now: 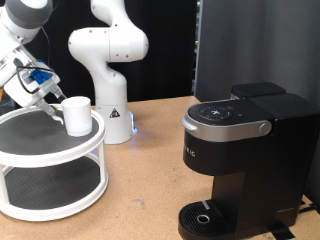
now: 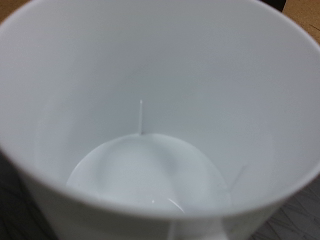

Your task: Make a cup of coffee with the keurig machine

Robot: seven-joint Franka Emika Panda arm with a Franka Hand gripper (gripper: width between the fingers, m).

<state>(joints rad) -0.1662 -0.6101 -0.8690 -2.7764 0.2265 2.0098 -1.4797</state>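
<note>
The cup, a plain white mug, stands upright on the top tier of a white round two-tier shelf at the exterior view's left. My gripper is right at the cup's left side, reaching down from the upper left. In the wrist view the cup's empty white inside fills the frame, and my fingers do not show there. The keurig machine, black with a silver-trimmed round top, stands at the right with its lid down. Its drip tray has nothing on it.
My own white robot arm stands on its base behind the shelf. A black panel rises behind the machine. Bare wooden tabletop lies between shelf and machine.
</note>
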